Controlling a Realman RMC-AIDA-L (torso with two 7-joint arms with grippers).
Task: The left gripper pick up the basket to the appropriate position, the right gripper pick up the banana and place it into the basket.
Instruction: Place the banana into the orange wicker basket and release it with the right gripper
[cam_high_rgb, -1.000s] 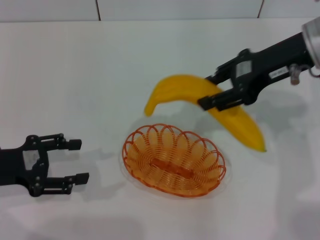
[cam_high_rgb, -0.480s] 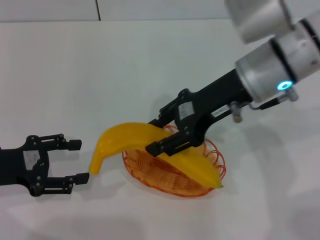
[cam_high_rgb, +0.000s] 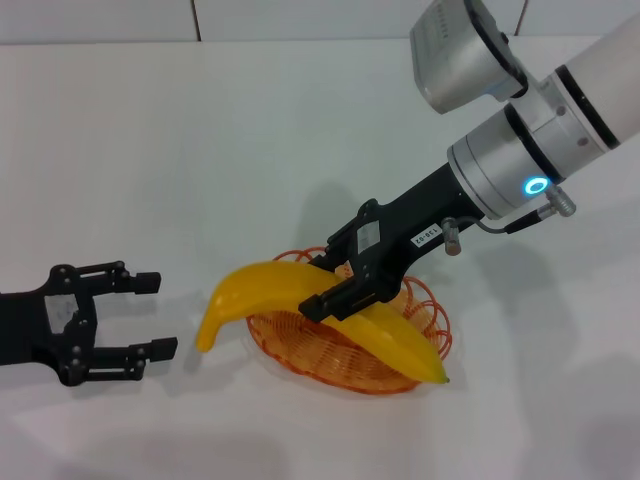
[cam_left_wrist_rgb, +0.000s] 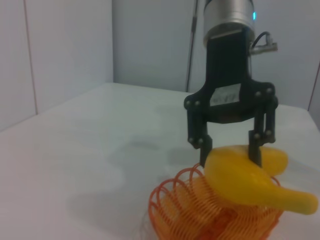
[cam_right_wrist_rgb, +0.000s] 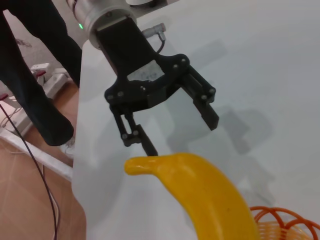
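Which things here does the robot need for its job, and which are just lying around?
Needed for the job:
banana
basket
right end effector, holding the banana
left end effector, open, waiting beside the basket

Just lying around:
nothing else on the white table

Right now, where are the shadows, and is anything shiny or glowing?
Head view: soft grey shadows lie on the white table beside the left gripper and behind the right gripper; a blue ring glows on that arm. Left wrist view: the banana shows a pale sheen over the basket. Right wrist view: shadows fall beside the left gripper.
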